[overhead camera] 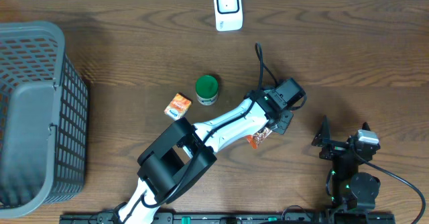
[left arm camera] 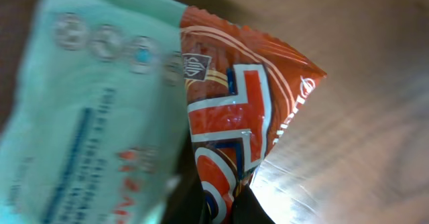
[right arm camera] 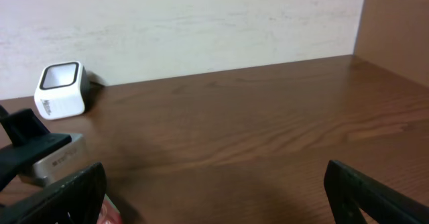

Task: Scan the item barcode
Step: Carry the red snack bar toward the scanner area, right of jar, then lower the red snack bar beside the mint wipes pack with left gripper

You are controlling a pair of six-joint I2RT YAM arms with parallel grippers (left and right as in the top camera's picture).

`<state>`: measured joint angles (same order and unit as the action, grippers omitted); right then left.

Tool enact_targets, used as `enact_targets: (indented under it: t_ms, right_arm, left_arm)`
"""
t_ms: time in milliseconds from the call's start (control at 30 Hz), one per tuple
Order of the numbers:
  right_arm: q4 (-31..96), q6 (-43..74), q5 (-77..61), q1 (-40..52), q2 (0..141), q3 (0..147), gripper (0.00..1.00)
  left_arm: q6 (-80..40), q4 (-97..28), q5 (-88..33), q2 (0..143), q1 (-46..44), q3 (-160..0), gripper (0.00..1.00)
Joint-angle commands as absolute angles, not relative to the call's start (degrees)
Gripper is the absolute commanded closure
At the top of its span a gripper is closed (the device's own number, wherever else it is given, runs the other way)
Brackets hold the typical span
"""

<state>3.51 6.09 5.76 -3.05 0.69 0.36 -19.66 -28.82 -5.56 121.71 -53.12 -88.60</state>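
Observation:
My left gripper (left arm camera: 224, 207) is shut on the lower edge of an orange snack packet (left arm camera: 234, 110) with white and blue print. From above, that packet (overhead camera: 258, 139) shows just under the left gripper (overhead camera: 273, 125), right of the table's middle. The white barcode scanner (overhead camera: 228, 8) stands at the far edge, well apart from the packet; it also shows at the left in the right wrist view, scanner (right arm camera: 62, 90). My right gripper (overhead camera: 343, 138) sits open near the front right with nothing between its fingers (right arm camera: 74, 190).
A blurred pale green packet (left arm camera: 87, 117) fills the left of the left wrist view, close to the camera. A green-lidded can (overhead camera: 206, 88) and a small orange box (overhead camera: 177, 106) stand left of the arm. A grey mesh basket (overhead camera: 64, 110) occupies the left side.

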Motion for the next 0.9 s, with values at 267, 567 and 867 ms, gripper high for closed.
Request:
enact_targets:
  t_ms: [267, 567, 867]
  right_arm:
    - [3.7, 6.8, 5.7, -3.4, 0.4, 0.3, 0.01]
    - [3.7, 6.8, 5.7, -3.4, 0.4, 0.3, 0.01]
    - [3.7, 6.8, 5.7, -3.4, 0.4, 0.3, 0.01]
  left_arm:
    - [-35.6, -29.9, 3.2, 121.2, -45.7, -89.1, 0.92]
    - [-34.7, -30.5, 1.0, 121.1, -44.6, -89.1, 0.92]
    - [-28.0, -29.8, 0.3, 121.0, -46.4, -89.3, 0.05]
